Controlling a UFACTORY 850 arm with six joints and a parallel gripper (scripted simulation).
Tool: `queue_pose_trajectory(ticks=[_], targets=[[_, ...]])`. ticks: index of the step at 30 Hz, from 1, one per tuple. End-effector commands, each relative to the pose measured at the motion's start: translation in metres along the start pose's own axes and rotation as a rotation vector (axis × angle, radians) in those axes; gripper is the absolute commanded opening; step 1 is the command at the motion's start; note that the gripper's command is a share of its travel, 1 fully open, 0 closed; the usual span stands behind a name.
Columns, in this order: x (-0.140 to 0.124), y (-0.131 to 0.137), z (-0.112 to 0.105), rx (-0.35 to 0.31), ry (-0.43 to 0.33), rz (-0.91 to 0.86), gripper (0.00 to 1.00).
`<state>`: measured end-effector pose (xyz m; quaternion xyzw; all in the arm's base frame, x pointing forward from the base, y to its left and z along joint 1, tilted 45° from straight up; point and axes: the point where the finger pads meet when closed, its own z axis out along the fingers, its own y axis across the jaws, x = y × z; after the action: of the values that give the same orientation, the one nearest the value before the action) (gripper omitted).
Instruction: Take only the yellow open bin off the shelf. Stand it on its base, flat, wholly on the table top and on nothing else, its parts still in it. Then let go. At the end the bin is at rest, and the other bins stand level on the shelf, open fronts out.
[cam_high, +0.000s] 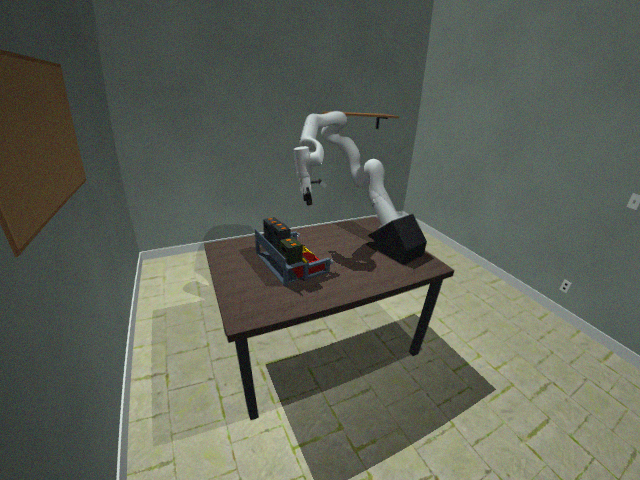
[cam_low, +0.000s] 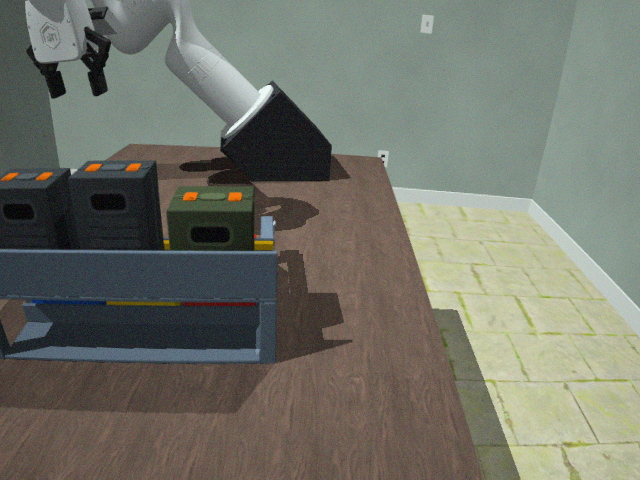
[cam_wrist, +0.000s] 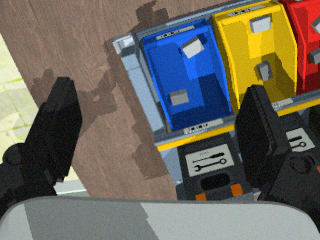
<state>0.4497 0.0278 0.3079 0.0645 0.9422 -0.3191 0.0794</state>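
Note:
The yellow open bin (cam_wrist: 256, 46) (cam_low: 139, 304) sits on the blue-grey shelf, between a blue bin (cam_wrist: 187, 76) and a red bin (cam_wrist: 306, 40); small grey parts lie in each. In the exterior view only the three bins' thin back edges show under the shelf rail. My gripper (cam_low: 72, 82) is open and empty, high above the shelf. In the wrist view its two fingers frame the blue bin and part of the yellow bin. In the top view the gripper (cam_high: 308, 197) hangs above the shelf's far end (cam_high: 289, 253).
Two dark toolboxes (cam_low: 113, 204) and a green one (cam_low: 211, 217) with orange latches stand on the shelf's upper level. The arm's black base (cam_low: 279, 136) stands at the table's far corner. The table edge (cam_low: 444, 335) drops to the tiled floor.

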Motion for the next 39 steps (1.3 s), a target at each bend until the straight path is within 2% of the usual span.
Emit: queue_pose_trajectory(ticks=[1, 9, 14, 26, 31, 39], targets=[[-0.001, 0.0, -0.001, -0.001, -0.001, 0.0, 1.0], [-0.001, 0.0, -0.001, -0.001, -0.001, 0.0, 1.0], [0.04, 0.025, -0.016, 0.09, -0.132, -0.205, 1.0], [0.04, 0.025, -0.016, 0.09, -0.132, -0.205, 1.0], [0.08, 0.048, -0.032, 0.091, -0.133, -0.207, 1.0], [0.08, 0.048, -0.032, 0.091, -0.133, -0.207, 1.0]])
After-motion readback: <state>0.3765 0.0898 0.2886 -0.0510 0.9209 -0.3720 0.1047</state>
